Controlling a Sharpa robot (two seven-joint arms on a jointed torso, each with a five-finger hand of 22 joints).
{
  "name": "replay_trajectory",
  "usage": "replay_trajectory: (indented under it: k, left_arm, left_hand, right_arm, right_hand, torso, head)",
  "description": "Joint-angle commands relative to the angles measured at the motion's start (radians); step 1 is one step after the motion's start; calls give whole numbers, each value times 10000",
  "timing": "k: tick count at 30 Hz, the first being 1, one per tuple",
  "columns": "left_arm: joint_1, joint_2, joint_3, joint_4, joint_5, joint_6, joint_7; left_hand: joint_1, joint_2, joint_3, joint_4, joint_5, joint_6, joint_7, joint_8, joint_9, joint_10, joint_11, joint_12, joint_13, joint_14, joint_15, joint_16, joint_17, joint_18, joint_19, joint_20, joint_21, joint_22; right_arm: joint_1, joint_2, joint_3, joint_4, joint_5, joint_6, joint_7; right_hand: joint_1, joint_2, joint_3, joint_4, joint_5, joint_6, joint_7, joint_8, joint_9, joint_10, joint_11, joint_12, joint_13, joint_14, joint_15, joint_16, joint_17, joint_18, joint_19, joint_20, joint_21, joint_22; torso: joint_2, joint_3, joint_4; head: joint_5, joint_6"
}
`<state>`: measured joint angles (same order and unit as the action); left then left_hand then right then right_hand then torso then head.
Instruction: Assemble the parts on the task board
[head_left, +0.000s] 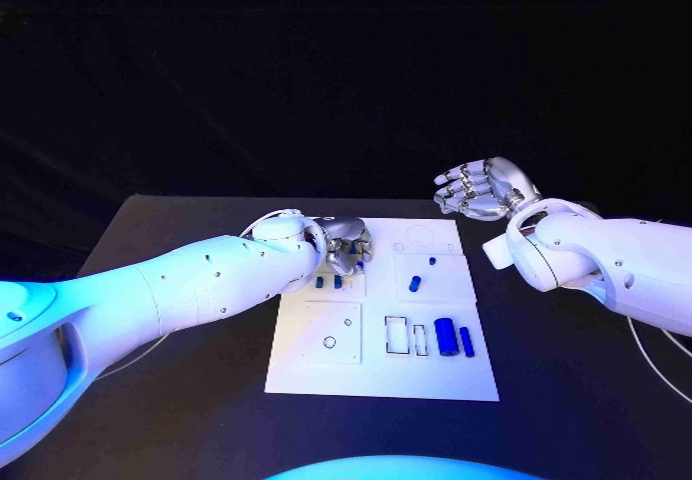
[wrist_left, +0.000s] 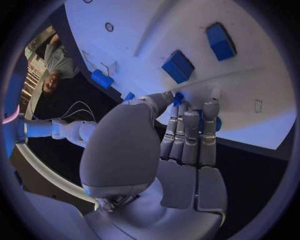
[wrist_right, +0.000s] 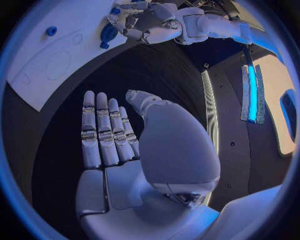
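The white task board (head_left: 382, 370) is seen lying in the middle of the black table (head_left: 173, 400). The left hand (head_left: 340, 247) is lowered over the board's far left part, and in the left wrist view a small blue part (wrist_left: 179, 97) is seen near the thumb and the fingertips (wrist_left: 211, 107), lying on the board's surface. Two small blue parts (head_left: 329, 283) are found just beside that hand on the board, and two more small blue pieces lie a little farther toward the board's right edge. Near the board's near right corner, a larger blue block (head_left: 447, 337) and a slim blue cylinder (head_left: 469, 341) are placed side by side (touching or apart cannot be told), next to two empty rectangular outlines (head_left: 404, 335). The right hand (head_left: 486, 188) is held raised off the table beyond the board's far right corner, with its fingers apart and nothing in it; in the right wrist view its fingers (wrist_right: 103, 132) are seen stretched out flat.
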<state>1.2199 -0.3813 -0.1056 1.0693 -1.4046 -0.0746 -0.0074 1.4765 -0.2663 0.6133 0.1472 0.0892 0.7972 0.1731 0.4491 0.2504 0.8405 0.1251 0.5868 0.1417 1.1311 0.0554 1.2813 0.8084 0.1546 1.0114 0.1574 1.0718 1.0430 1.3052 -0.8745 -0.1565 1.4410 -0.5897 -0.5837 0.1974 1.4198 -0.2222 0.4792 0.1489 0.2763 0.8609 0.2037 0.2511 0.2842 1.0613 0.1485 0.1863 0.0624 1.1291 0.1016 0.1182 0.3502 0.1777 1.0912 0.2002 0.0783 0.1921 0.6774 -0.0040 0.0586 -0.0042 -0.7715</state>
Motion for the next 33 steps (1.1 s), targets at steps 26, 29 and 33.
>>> replay_trajectory:
  k: [26,29,33]
  left_arm:
    - [-35,40,-8,-20,-161,177,-251]
    - [-58,79,-9,-64,-163,228,-254]
    - [-88,122,-10,-126,-153,296,-284]
  left_hand:
    - [46,207,792,-678,-17,616,-32,-107,82,517,-96,-9,-15,431,-80,536,341,-131,492,-105,894,814]
    - [-20,196,781,-677,-28,628,-37,-120,85,520,-97,-20,-17,446,-79,555,343,-132,485,-104,905,826]
    - [-120,174,753,-671,-46,645,-45,-138,90,513,-96,-40,-22,464,-75,584,348,-139,492,-100,929,855]
  right_arm:
    - [-3,14,3,35,-28,98,79]
    - [-3,14,3,39,-28,97,79]
    - [-3,4,3,60,-28,90,81]
  right_hand:
    - [-180,-2,68,55,-43,100,38,-66,-13,53,23,-60,3,57,12,-63,-28,23,-29,46,14,-37]
    - [-188,-3,69,57,-43,104,38,-66,-13,54,23,-62,3,57,13,-64,-29,23,-31,48,13,-39]
    - [-188,-3,69,57,-43,104,38,-66,-13,54,23,-62,3,57,13,-64,-29,23,-31,48,13,-39]
  torso:
    - [9,-4,4]
    - [13,-1,4]
    - [15,1,4]
  head:
    - [-36,-68]
    - [-45,-81]
    - [-60,-100]
